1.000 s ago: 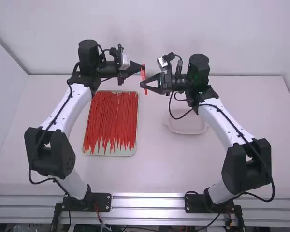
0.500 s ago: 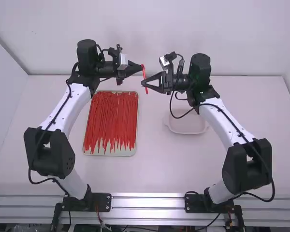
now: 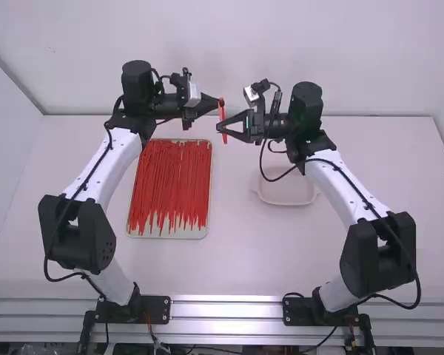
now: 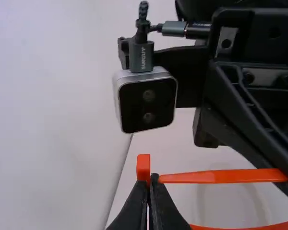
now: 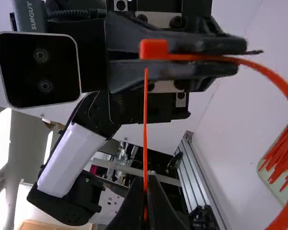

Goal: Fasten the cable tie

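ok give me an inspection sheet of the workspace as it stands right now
surface: white table, no marks seen
job's things: red cable tie held in the air between both grippers, strap curved round; cannot tell whether the tail is through the head. tray of spare ties lies by the left arm
clutter: shallow white tub on the table by the right arm
grippers: left gripper shut on the tie's head; right gripper shut on its tail
cables: black cable loops down from the right arm's wrist towards the tub
surroundings: white wall behind, metal rail along the front edge
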Robot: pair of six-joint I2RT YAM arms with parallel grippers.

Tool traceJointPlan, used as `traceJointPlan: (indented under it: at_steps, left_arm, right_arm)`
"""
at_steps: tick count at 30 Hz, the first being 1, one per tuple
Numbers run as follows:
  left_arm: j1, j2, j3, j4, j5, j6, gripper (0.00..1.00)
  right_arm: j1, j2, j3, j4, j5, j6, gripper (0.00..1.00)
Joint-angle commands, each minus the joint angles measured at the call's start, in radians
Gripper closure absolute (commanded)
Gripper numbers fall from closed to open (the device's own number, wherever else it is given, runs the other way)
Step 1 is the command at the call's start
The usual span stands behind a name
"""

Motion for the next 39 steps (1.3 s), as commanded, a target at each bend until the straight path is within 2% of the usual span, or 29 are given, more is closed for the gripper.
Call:
traceJointPlan:
  at_steps: [1, 16, 28, 39]
  left_arm:
    - [0.014, -0.016, 0.002, 0.006, -0.014, -0.001, 0.98]
    - [0.017, -0.016, 0.002, 0.023, 0.097, -0.003, 0.98]
    - [0.006, -0.016, 0.002, 0.032, 0.095, -0.004, 0.98]
    - [-0.025, -0.016, 0.002, 0.001, 0.175, -0.003, 0.98]
  right_arm:
    - [-0.002, -0.003, 0.021, 0.02, -0.016, 0.01, 1.0]
    - [-0.003, -0.003, 0.021, 0.018, -0.005, 0.01, 1.0]
    - [-0.015, -0.003, 0.021, 0.018, 0.0, 0.006, 1.0]
    - [-0.015, -0.003, 0.021, 0.048, 0.044, 0.01, 1.0]
